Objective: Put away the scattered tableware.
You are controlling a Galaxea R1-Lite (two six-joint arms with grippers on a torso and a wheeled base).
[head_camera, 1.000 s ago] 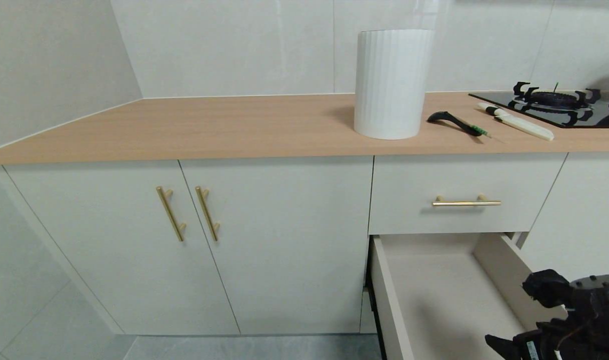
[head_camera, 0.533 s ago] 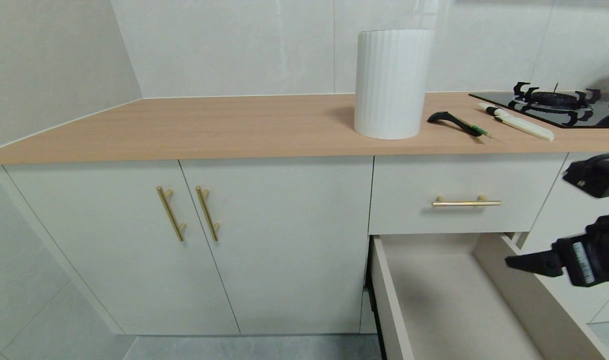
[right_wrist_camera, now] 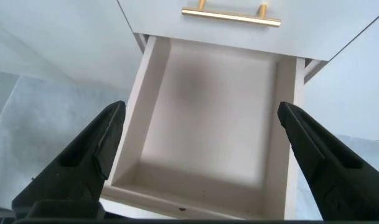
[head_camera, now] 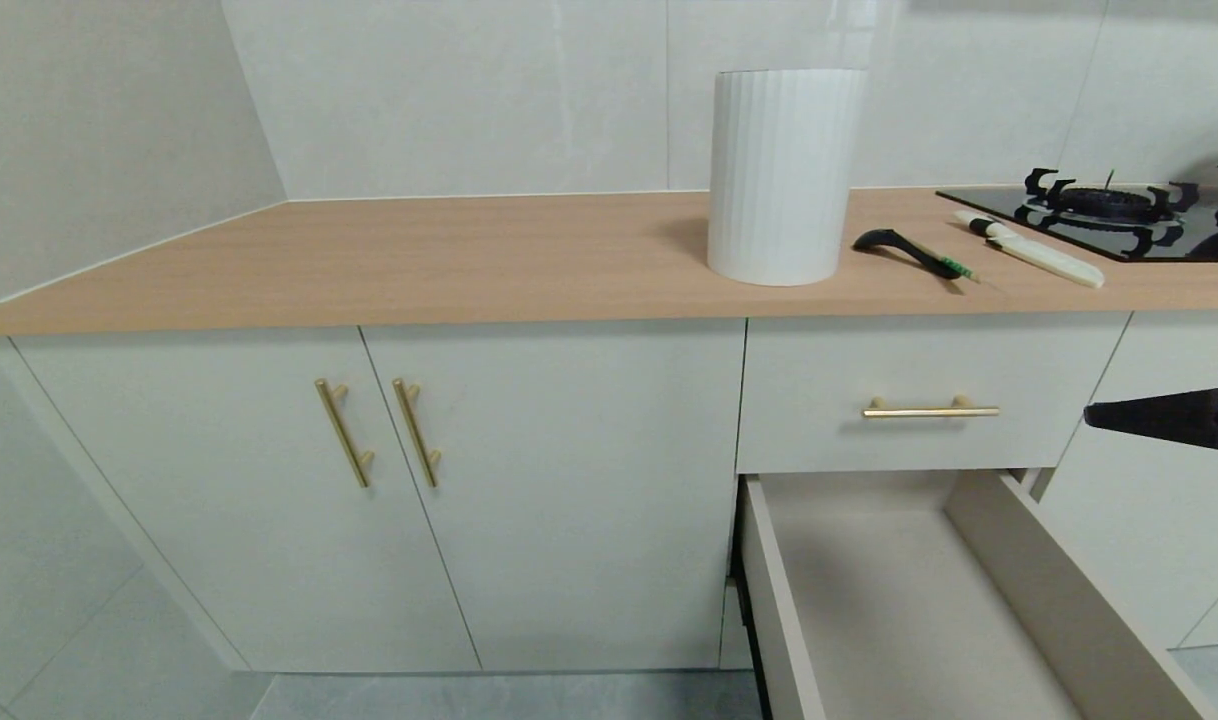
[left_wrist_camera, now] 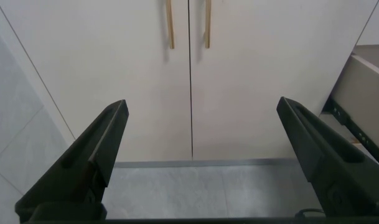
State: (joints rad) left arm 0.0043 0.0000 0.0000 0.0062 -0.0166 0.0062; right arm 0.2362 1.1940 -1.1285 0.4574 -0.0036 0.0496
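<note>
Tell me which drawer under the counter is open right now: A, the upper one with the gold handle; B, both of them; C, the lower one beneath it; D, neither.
C: the lower drawer stands pulled out with its inside showing, while the upper drawer with the gold handle sits flush and shut.

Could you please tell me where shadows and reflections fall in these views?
Head view: the white container throws a soft shadow leftward on the countertop; the glossy hob mirrors its burner grates; the drawer is darker towards its back left. Right wrist view: a dim patch lies on the drawer floor near its back. Left wrist view: faint shadows beside the door handles.
</note>
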